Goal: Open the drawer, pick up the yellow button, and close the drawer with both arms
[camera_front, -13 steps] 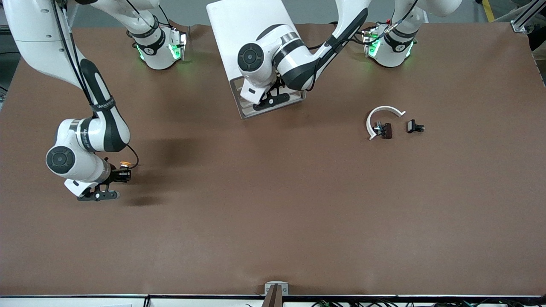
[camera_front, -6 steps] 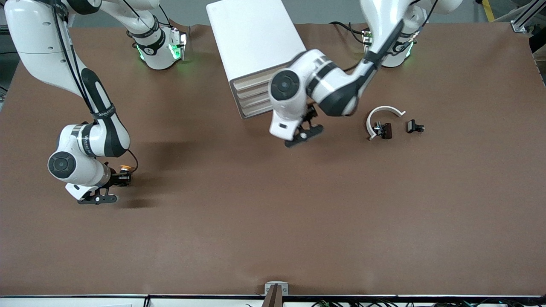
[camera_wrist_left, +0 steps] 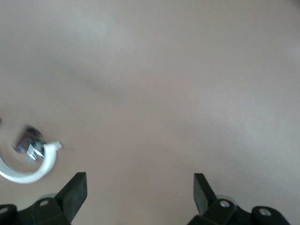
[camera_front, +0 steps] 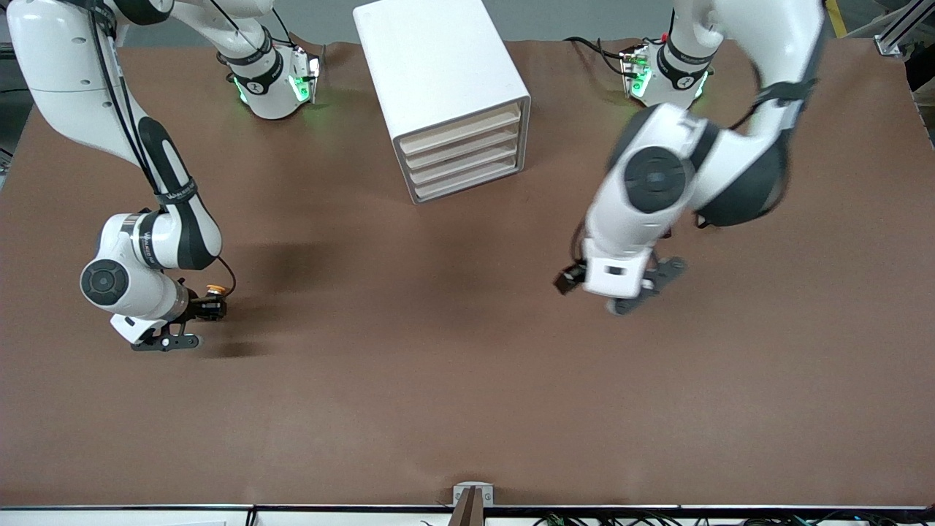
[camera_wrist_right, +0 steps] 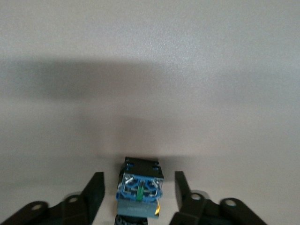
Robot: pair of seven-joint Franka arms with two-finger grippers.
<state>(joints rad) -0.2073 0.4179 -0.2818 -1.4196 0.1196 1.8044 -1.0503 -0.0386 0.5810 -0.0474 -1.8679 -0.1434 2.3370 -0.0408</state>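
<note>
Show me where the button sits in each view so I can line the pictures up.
Front view: the button shows at the right tool, low over the table at the right arm's end.
Left wrist view: not in it; only the left tool and a white arc.
Right wrist view: between the right tool's fingers.
Shared landmark: the brown table.

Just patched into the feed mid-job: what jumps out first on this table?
The white drawer cabinet stands between the arm bases with all drawers shut. The left gripper, open and empty, is over bare table toward the left arm's end, near a white arc. The right gripper is low at the right arm's end, its fingers open on either side of the button.
</note>
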